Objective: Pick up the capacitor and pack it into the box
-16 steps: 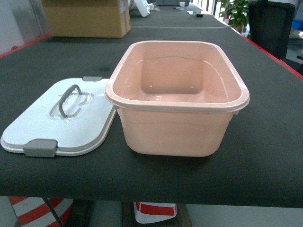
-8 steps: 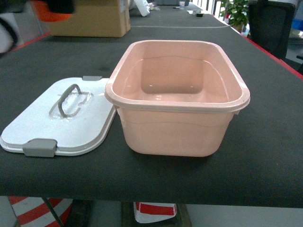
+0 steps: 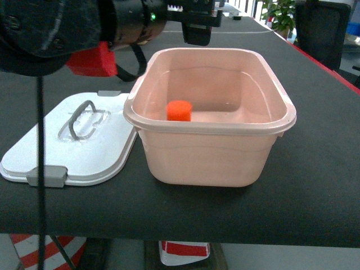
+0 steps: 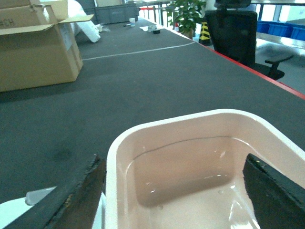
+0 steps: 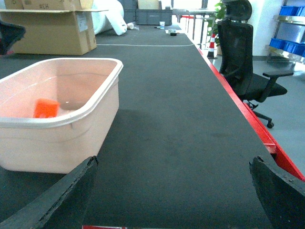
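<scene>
Hovering over the far rim of the box (image 3: 209,121), the left claw (image 3: 197,25) shows widely parted fingers (image 4: 78,202) in its wrist view with nothing between them, while the capacitor (image 3: 179,110) sits inside the tub near its front-left wall. Its flat round end faces up toward the head camera, so its long axis seems near upright, though the rim hides its base. Packing looks done; next I would lift the arm clear and perhaps fit the white lid (image 3: 73,140); the right claw (image 5: 174,200) is spread and empty above the desk (image 5: 181,119).

black table (image 5: 181,119) | office chair (image 5: 243,57) | cardboard carton (image 4: 33,47) | potted plant (image 4: 187,14)
</scene>
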Controlling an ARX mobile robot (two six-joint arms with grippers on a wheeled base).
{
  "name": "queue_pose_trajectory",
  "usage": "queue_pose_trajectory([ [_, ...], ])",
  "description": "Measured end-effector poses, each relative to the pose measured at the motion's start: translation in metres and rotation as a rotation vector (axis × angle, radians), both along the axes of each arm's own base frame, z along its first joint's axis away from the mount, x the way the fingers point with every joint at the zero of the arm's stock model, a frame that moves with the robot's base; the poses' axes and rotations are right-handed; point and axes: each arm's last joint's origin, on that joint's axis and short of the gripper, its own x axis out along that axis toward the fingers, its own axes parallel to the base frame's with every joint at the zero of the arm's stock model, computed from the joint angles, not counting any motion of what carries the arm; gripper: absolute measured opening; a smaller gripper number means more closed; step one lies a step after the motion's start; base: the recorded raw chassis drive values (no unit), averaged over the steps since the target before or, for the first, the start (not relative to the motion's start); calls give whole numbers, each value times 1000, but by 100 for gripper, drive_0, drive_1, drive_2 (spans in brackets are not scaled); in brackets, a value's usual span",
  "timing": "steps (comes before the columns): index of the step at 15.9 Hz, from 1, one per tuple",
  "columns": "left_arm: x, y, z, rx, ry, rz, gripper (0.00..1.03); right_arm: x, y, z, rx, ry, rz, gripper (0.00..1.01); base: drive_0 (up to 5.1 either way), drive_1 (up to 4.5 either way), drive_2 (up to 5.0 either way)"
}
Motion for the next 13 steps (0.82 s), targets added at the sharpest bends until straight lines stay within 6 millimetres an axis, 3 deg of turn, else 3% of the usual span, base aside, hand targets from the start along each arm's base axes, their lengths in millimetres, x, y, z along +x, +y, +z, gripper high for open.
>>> queue_pose_trajectory([
  [1,-7,16,8,-29,-12,13,99,0,0,0,0,0,0,98,0,0,0],
  [3,-24,53,30,-61,-73,57,98,0,0,0,0,0,0,98,0,0,0],
  [5,-37,87,34,-64,-102,140,98,0,0,0,0,0,0,98,0,0,0],
  [7,-49,123,24,-57,-99,234,98,0,0,0,0,0,0,98,0,0,0],
  [9,-56,156,-14,-31,-12,309,98,0,0,0,0,0,0,98,0,0,0],
  [11,-58,162,-36,-16,47,328,98,0,0,0,0,0,0,98,0,0,0],
  [13,-59,162,-35,-17,39,330,98,0,0,0,0,0,0,98,0,0,0],
])
